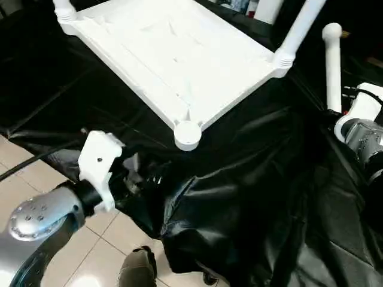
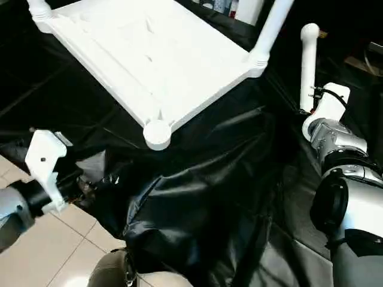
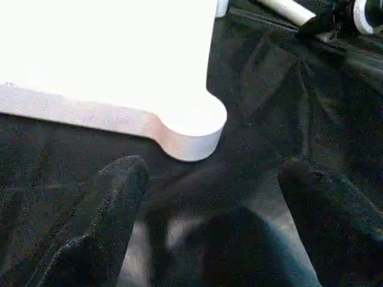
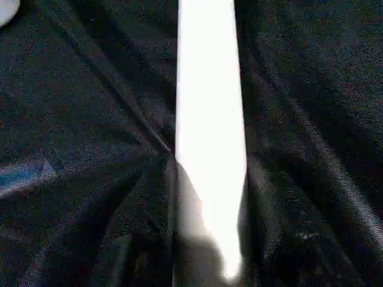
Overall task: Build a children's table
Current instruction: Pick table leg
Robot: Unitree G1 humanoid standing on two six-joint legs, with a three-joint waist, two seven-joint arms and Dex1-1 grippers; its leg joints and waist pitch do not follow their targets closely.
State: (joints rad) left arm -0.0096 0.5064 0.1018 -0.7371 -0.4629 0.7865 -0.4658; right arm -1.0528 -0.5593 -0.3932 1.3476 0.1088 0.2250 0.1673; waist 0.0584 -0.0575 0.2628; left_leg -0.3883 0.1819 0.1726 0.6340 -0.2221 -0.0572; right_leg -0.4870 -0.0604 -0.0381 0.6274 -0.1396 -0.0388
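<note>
left eye view: the tabletop [image 1: 173,60] lies underside up on black sheeting [image 1: 239,197], two legs [image 1: 299,27] socketed. left wrist view: left tool [image 3: 209,221] spread beside its empty corner. right wrist view: right tool [image 4: 206,257] pinches a loose leg [image 4: 206,107].

The tabletop [image 1: 173,54] and its legs [image 1: 333,69] are seen to be smooth white plastic with a faint sheen. A glossy, crinkled black plastic sheet [image 1: 239,197] is spread beneath them. The forearms [image 2: 335,140] are finished in brushed silver metal. The floor [image 1: 36,179] is laid with glossy beige tiles.
</note>
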